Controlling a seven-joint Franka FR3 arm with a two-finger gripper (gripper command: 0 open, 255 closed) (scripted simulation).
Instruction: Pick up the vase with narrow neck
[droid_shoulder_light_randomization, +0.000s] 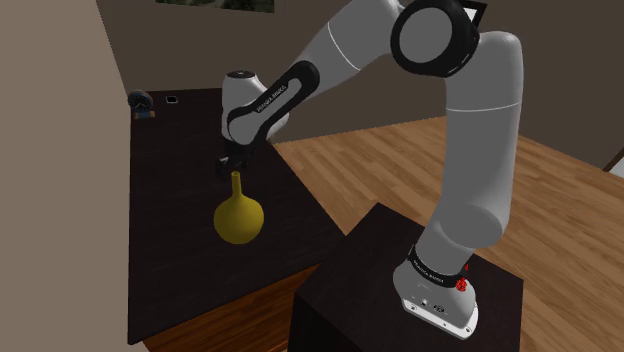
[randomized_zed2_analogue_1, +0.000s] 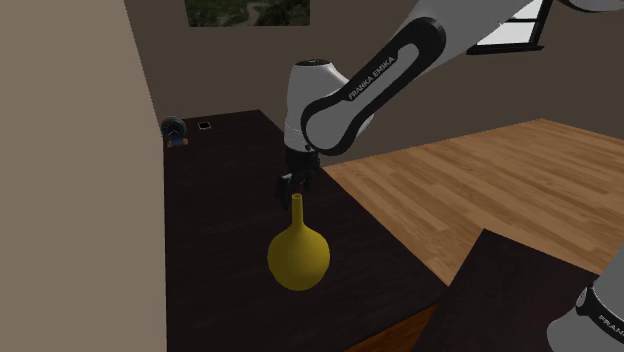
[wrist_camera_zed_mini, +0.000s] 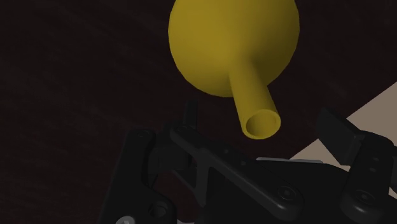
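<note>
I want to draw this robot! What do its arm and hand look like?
The arm is made of fat, rounded white tubes with dark rings at the joints. One black band says FRANKA EMIKA in white letters. The gripper is all black, with two fingers. There are small red spots on its white base.

The shoulder camera sits high up, far from the vase (droid_shoulder_light_randomization: 239, 215). It looks down over the stand (droid_shoulder_light_randomization: 360, 270) and across to the vase. The second outside camera faces almost the same way, but it is nearer to the vase. Both show the vase, the dark table (droid_shoulder_light_randomization: 170, 220) under it, the wood floor (droid_shoulder_light_randomization: 370, 170) beside it, and a small round thing (droid_shoulder_light_randomization: 140, 102) far behind it. The wrist camera is very near the vase, just above it, looking down at its open mouth.
</note>
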